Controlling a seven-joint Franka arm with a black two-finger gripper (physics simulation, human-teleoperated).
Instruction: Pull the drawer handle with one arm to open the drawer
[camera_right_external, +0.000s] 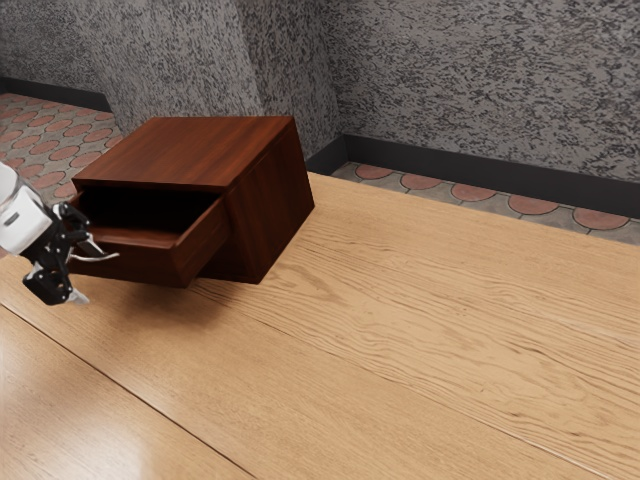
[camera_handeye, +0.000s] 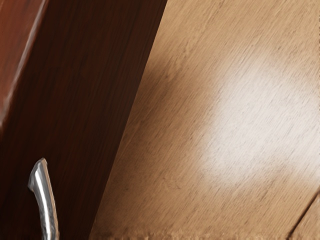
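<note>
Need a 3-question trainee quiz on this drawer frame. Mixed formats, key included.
1. True or false: the drawer is fully shut.
2. Where is the tool? A) above the cabinet top; B) at the drawer front, by the handle; C) out on the table at the exterior view's right.
3. Fill in: the handle's colour is ____.

Key: 1 false, it stands partly open; 2 B; 3 silver.
</note>
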